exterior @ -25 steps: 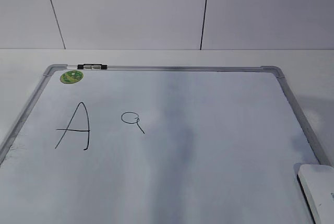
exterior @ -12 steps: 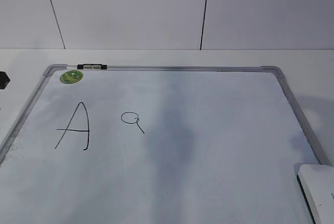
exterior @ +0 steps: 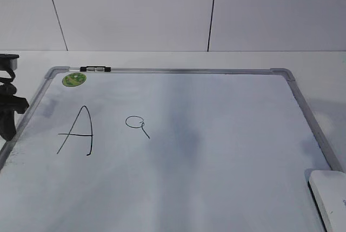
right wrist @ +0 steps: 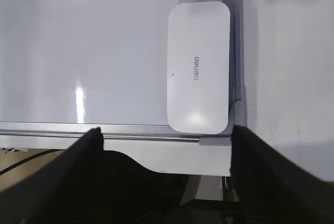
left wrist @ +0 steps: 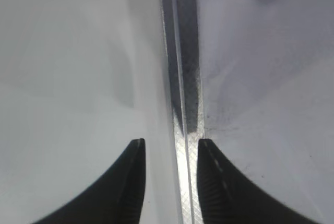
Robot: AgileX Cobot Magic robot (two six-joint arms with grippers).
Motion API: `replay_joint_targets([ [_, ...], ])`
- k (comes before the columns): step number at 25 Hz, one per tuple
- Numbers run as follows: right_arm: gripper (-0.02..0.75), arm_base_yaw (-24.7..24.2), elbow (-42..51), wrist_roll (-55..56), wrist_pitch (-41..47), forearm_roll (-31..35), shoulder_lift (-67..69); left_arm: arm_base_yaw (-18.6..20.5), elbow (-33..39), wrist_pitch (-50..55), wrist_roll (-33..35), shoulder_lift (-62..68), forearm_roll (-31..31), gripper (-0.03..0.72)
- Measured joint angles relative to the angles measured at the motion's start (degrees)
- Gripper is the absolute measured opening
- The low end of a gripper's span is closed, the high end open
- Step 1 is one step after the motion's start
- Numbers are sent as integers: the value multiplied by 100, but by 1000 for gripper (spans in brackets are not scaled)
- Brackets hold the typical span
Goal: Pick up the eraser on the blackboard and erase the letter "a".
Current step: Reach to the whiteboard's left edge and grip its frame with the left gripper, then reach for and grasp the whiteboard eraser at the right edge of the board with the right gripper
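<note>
The eraser (right wrist: 199,67) looks light, rigid and slick at the blackboard's (exterior: 216,151) 5 o'clock corner; pinch its long sides. Right gripper (right wrist: 166,132) gapes wide and empty, left gripper (left wrist: 168,148) slightly parted, empty.

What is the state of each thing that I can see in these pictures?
eraser: lying flat in a corner of the board, not held
board: lying flat, both letters on it
small "a": not erased
big "A": whole
left gripper: open, over the board's frame
right gripper: open, empty, above the eraser
</note>
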Motion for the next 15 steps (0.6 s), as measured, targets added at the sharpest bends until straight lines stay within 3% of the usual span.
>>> replay_joint_targets([
  [15, 577, 0, 0, 0, 0, 0, 0, 0, -91, -92, 14, 351, 0, 216],
])
